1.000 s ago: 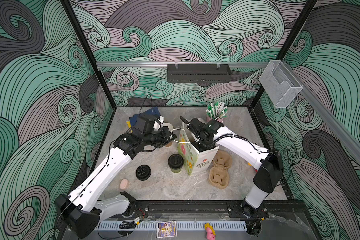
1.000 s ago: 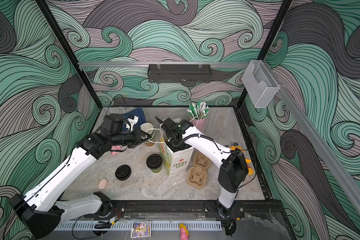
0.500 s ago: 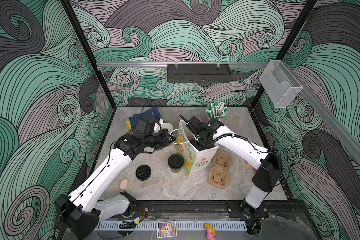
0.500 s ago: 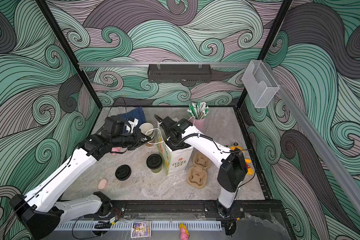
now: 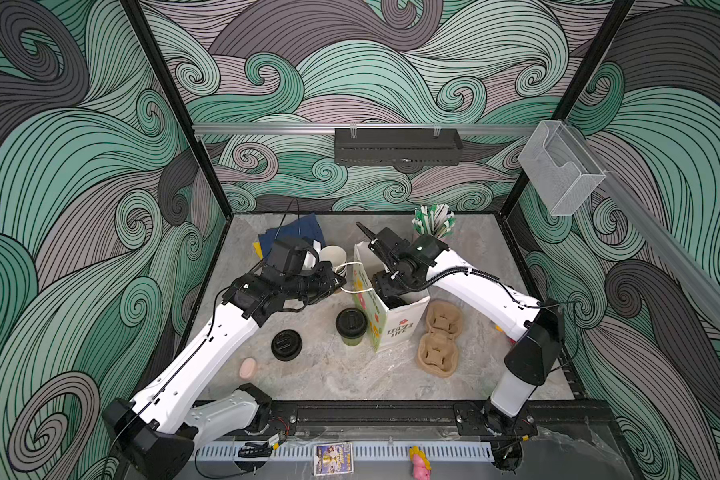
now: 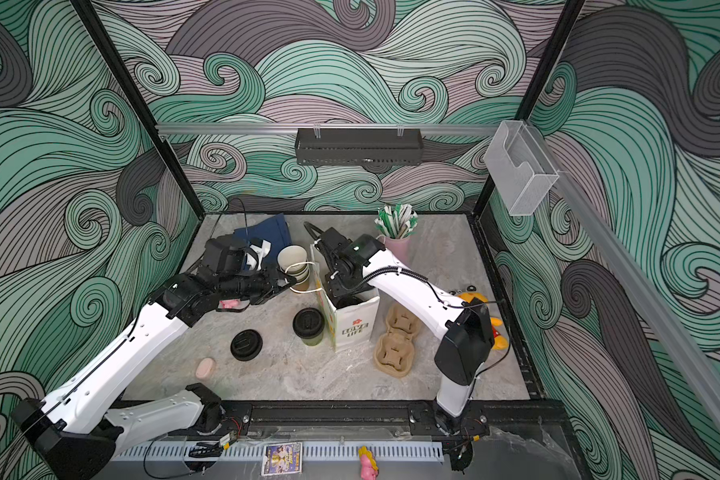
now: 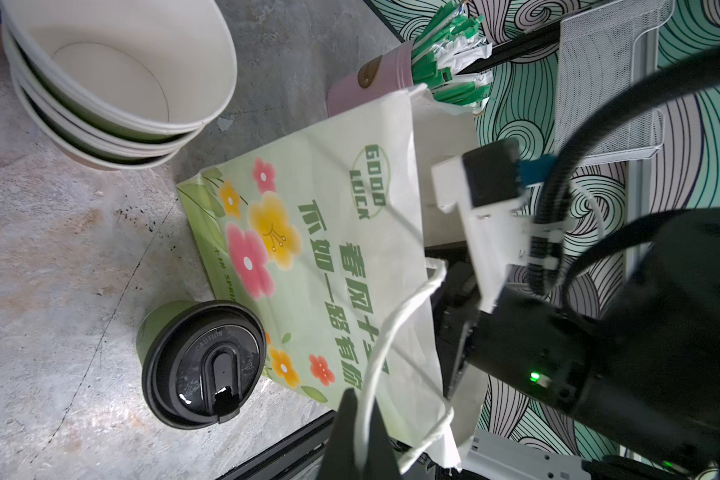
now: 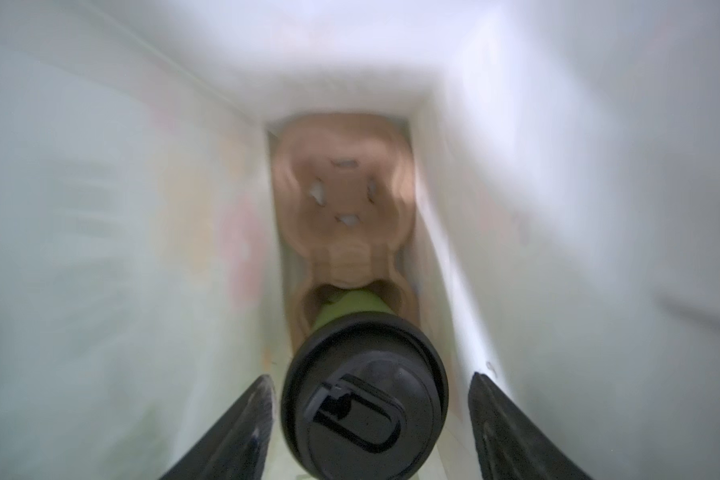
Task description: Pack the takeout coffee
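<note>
A white paper bag (image 5: 395, 328) (image 6: 352, 328) with flower print (image 7: 308, 232) stands mid-table. My left gripper (image 7: 356, 436) (image 5: 341, 282) is shut on its white string handle (image 7: 395, 316), pulling the mouth open. My right gripper (image 8: 371, 380) reaches down inside the bag, its fingers hidden in both top views. In the right wrist view it is open around one takeout coffee cup (image 8: 364, 399), green with a black lid, seated in a brown carrier (image 8: 341, 199). A second lidded coffee (image 5: 351, 325) (image 6: 308, 324) (image 7: 202, 365) stands on the table, against the bag's left side.
A second brown carrier (image 5: 439, 336) (image 6: 398, 340) lies right of the bag. A loose black lid (image 5: 286, 344) and a small pink object (image 5: 247, 368) lie front left. Stacked empty cups (image 5: 333, 257) (image 7: 113, 83), a pink cup of straws (image 5: 433, 220) and blue cloth (image 5: 296, 230) sit behind.
My left arm has shifted slightly toward the front, still holding the handle. The right gripper has stayed down inside the bag.
</note>
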### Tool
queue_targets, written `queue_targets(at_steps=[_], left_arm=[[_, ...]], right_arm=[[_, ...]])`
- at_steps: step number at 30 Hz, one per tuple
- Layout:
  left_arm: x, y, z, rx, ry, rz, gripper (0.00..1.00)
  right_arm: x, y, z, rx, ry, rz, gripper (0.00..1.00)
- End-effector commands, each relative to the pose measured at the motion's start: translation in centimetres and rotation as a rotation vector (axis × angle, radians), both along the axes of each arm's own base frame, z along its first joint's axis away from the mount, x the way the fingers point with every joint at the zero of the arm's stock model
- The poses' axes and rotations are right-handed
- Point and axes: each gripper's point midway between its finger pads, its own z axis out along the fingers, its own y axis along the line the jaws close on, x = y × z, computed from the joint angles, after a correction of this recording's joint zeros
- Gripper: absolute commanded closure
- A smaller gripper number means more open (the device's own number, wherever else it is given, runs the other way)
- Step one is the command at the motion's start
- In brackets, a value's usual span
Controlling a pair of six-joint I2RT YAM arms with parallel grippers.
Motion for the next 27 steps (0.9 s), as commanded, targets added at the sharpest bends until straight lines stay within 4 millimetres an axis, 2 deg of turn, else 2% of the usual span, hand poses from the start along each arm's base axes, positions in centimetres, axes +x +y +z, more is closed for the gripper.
queue_targets(at_steps=[1, 4, 6, 10, 14, 16, 18, 20, 22, 24, 26, 27], left_arm=[[-0.2, 0.7, -0.4, 0.02, 0.01, 0.02, 1.0], [-0.2, 0.7, -0.5, 0.02, 0.012, 0.019, 1.0], [-0.2, 0.7, -0.3, 0.017, 0.007, 0.019, 0.98], [-0.1, 1.0, 0.7, 0.017, -0.036, 0.03, 0.75], [-0.1, 2.3, 3.0, 0.06, -0.136, 0.05, 0.52], [0.0, 3.4, 4.8, 0.114, -0.205, 0.066, 0.44], [0.2, 4.3, 6.7, 0.186, -0.283, 0.058, 0.37], [1.1, 4.3, 8.3, 0.255, -0.376, 0.014, 0.35], [2.5, 2.9, 10.0, 0.291, -0.463, -0.072, 0.33], [3.9, 0.7, 11.0, 0.337, -0.52, -0.216, 0.33], [5.0, -0.7, 10.9, 0.419, -0.545, -0.347, 0.33], [6.1, -1.4, 9.7, 0.476, -0.53, -0.417, 0.33]], right_arm=[[-0.2, 1.7, 5.1, 0.157, -0.111, 0.068, 0.22], [-1.3, 2.9, 8.0, 0.256, -0.158, 0.148, 0.22], [-2.6, 3.5, 10.5, 0.333, -0.188, 0.213, 0.22], [-5.7, 2.8, 14.4, 0.455, -0.215, 0.274, 0.22], [-9.0, 0.1, 16.1, 0.522, -0.176, 0.233, 0.23], [-10.5, -1.8, 15.7, 0.516, -0.139, 0.188, 0.24], [-11.6, -4.4, 14.5, 0.478, -0.122, 0.115, 0.24], [-12.2, -6.7, 13.2, 0.455, -0.124, 0.026, 0.26], [-12.1, -8.8, 12.1, 0.446, -0.148, -0.096, 0.32], [-12.1, -10.6, 11.3, 0.453, -0.178, -0.196, 0.33], [-12.1, -11.6, 10.5, 0.445, -0.187, -0.247, 0.33], [-12.2, -11.7, 10.1, 0.436, -0.173, -0.263, 0.34]])
